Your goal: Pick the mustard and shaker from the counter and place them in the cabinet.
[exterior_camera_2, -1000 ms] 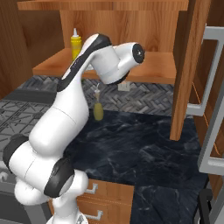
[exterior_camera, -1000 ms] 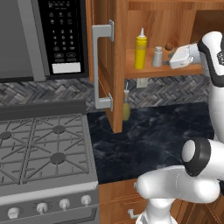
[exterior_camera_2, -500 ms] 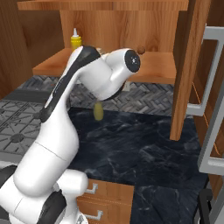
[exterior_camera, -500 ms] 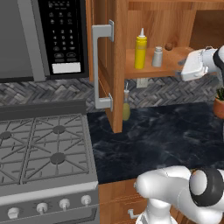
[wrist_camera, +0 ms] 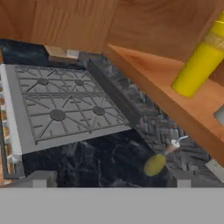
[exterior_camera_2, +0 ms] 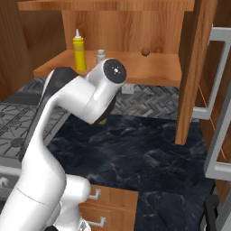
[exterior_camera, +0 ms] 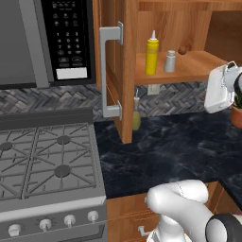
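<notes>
Mustard [exterior_camera: 151,53] and shaker [exterior_camera: 169,62] stand upright together on the cabinet [exterior_camera: 189,68] shelf, placed; my claw's state I cannot tell.

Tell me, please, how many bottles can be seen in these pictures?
2. The mustard stands upright on the cabinet shelf, left of the shaker. A slim olive-green bottle stands on the counter beneath, by the open door. Others may be hidden.
</notes>
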Robot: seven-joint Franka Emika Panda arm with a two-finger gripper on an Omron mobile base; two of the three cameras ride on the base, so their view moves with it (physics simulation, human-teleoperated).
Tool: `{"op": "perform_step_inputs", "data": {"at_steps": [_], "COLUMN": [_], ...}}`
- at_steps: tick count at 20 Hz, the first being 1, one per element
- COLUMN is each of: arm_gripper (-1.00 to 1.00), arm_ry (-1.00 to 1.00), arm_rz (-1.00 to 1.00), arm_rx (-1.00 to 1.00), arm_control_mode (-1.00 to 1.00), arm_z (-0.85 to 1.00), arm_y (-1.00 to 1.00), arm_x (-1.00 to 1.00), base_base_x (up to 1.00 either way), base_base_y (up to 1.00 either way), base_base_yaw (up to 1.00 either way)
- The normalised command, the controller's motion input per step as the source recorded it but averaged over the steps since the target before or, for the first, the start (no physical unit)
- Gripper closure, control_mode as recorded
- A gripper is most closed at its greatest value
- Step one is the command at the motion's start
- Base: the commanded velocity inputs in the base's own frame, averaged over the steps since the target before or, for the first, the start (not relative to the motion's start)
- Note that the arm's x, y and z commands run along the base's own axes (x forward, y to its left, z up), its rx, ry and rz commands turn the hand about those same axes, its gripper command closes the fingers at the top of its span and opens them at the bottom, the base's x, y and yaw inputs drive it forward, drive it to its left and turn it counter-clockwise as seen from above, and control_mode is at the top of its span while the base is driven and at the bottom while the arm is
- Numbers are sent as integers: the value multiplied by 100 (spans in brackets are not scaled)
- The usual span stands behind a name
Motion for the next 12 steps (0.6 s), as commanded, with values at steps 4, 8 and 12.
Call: {"op": "perform_step_inputs", "data": {"at_steps": [4,8,12], "arm_gripper": [-100,-100,-100], "arm_ry": [0,0,2], "arm_rz": [8,16,20], "arm_rx": [-47,-44,-41], "arm_control_mode": [-100,-100,-100], "arm_z": [-65,-58,-70], "arm_y": [13,6,0], "arm_x": [-20,-2,0], "base_base_x": [0,0,0], "base_base_y": [0,0,0], "base_base_yaw": [0,0,0]}}
